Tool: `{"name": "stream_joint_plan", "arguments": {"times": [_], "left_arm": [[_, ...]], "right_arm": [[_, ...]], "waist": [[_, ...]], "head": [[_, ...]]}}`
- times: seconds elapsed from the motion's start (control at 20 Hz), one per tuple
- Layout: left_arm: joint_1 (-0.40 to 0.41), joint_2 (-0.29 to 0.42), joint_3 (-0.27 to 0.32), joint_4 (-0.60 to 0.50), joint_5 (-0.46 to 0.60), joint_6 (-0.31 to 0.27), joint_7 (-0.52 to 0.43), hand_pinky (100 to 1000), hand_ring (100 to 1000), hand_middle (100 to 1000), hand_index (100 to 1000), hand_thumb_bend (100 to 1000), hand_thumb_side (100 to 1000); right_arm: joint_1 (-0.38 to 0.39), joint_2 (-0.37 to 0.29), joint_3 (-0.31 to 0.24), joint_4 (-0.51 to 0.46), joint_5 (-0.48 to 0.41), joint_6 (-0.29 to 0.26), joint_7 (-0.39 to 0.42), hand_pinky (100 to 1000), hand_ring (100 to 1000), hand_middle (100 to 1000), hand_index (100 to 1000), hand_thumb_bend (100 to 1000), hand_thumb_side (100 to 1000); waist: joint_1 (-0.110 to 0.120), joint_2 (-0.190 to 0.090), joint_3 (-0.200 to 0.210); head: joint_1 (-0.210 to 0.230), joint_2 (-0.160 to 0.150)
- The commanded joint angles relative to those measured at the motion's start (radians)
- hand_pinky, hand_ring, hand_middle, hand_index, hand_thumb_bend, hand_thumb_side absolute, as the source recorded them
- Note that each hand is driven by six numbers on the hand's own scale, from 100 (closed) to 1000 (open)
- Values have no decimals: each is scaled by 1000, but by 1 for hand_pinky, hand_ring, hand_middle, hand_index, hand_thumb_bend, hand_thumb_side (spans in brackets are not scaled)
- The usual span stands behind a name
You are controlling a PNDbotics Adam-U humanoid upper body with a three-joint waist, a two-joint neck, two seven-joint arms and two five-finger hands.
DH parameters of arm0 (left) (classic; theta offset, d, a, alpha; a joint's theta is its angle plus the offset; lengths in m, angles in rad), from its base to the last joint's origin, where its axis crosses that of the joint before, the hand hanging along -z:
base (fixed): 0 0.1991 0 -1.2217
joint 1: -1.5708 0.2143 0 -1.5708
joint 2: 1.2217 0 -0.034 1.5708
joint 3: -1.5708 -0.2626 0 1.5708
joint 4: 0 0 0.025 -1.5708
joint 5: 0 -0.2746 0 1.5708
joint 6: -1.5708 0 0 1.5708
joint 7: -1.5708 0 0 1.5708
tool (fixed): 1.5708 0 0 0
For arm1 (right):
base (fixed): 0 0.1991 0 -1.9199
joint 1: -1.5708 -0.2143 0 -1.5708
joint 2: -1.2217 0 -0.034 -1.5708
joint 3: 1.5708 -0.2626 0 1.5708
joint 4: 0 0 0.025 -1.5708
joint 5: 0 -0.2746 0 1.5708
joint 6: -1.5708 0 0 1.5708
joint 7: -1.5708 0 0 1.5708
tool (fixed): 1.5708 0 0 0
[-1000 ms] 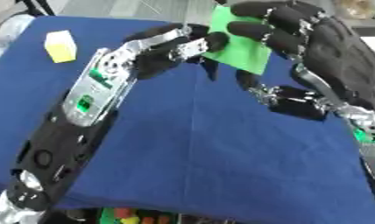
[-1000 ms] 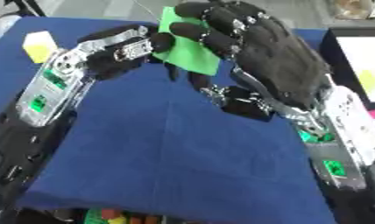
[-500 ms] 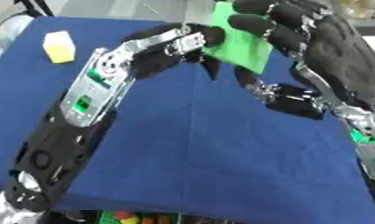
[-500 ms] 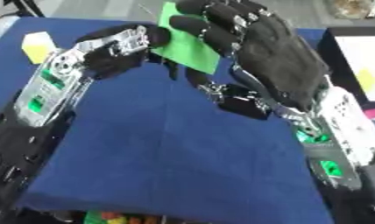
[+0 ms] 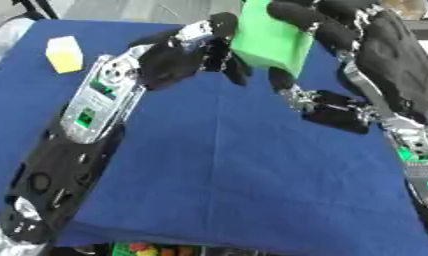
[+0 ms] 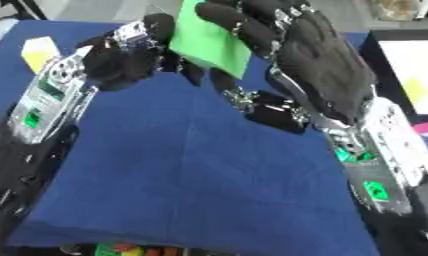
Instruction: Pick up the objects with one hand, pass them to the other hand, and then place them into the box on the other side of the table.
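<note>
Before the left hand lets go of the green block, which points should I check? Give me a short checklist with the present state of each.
1. Right hand fingers curled over green block: ok.
2. Left hand at the block's left side: ok; its hold on the block: cannot tell.
3. Block lifted off the blue table: ok.
4. Right thumb under the block: cannot tell.
5. Box visible on the right side: ok.
6. Yellow block away from both arms: ok.

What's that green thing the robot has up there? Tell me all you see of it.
The green block is bright, plain and matt, with flat faces and straight edges. It is held tilted above the blue cloth, near the far edge. The right hand curls its fingers over the top; the left hand meets its left side.
</note>
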Motion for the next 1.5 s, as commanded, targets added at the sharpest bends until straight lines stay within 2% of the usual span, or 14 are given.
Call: {"name": "stream_joint_plan", "arguments": {"times": [0.05, 0.25, 0.4, 0.55, 0.7, 0.85, 1.05, 1.15, 1.2, 1.3, 1.35, 1.45, 1.5], "left_arm": [[-9, 44, 64, 13, 23, -14, 30, 753, 651, 614, 731, 288, 1000], [8, 88, 164, 48, 22, -32, 145, 743, 632, 596, 713, 248, 1000], [39, 122, 230, 51, 30, -40, 236, 741, 626, 589, 709, 205, 1000], [95, 155, 282, 17, 33, -50, 304, 738, 622, 586, 708, 195, 1000], [163, 178, 316, -35, 30, -67, 348, 737, 618, 581, 708, 175, 996], [226, 184, 343, -90, 15, -83, 380, 737, 617, 580, 709, 166, 979], [291, 177, 371, -155, -5, -99, 409, 737, 615, 578, 709, 164, 972], [316, 171, 381, -176, -10, -100, 417, 736, 615, 578, 709, 160, 974], [327, 169, 385, -184, -13, -99, 420, 736, 615, 578, 709, 159, 975], [344, 165, 397, -197, -19, -98, 425, 736, 615, 578, 710, 158, 974], [349, 163, 404, -201, -22, -97, 428, 736, 615, 578, 710, 156, 974], [358, 160, 415, -206, -30, -95, 436, 736, 615, 578, 710, 155, 973], [361, 160, 419, -208, -33, -94, 439, 736, 615, 578, 710, 155, 973]], "right_arm": [[-23, -41, -30, -6, -33, 20, -20, 684, 639, 789, 909, 100, 100], [-29, -114, -79, 2, -73, 68, -50, 691, 645, 791, 916, 100, 100], [-19, -186, -136, 42, -117, 130, -74, 708, 662, 796, 942, 100, 100], [-7, -267, -209, 142, -166, 211, -112, 718, 669, 798, 959, 100, 100], [-14, -337, -274, 303, -180, 278, -148, 721, 675, 800, 967, 100, 100], [-46, -378, -330, 521, -150, 320, -185, 731, 687, 805, 975, 100, 100], [-108, -395, -393, 827, -92, 347, -222, 764, 738, 837, 1000, 100, 100], [-140, -393, -420, 965, -89, 339, -213, 802, 799, 886, 1000, 100, 100], [-155, -393, -432, 1025, -94, 326, -201, 820, 827, 905, 1000, 100, 124], [-180, -397, -449, 1125, -100, 298, -175, 872, 904, 951, 1000, 100, 339], [-188, -401, -453, 1160, -98, 283, -165, 900, 938, 969, 1000, 100, 417], [-195, -409, -464, 1206, -91, 263, -156, 950, 1000, 994, 1000, 100, 534], [-194, -412, -469, 1217, -88, 256, -156, 955, 1000, 997, 1000, 100, 541]], "waist": [[-1, -19, 0], [-1, -22, 3], [-1, -21, 6], [-2, -19, 13], [-3, -18, 22], [-3, -19, 34], [0, -19, 48], [3, -19, 54], [4, -19, 56], [5, -19, 61], [5, -19, 63], [5, -18, 66], [4, -18, 66]], "head": [[-9, 5], [-41, 5], [-96, 4], [-169, 2], [-235, -2], [-290, -6], [-326, -7], [-334, -7], [-337, -7], [-343, -5], [-345, -4], [-344, -3], [-344, -3]]}}
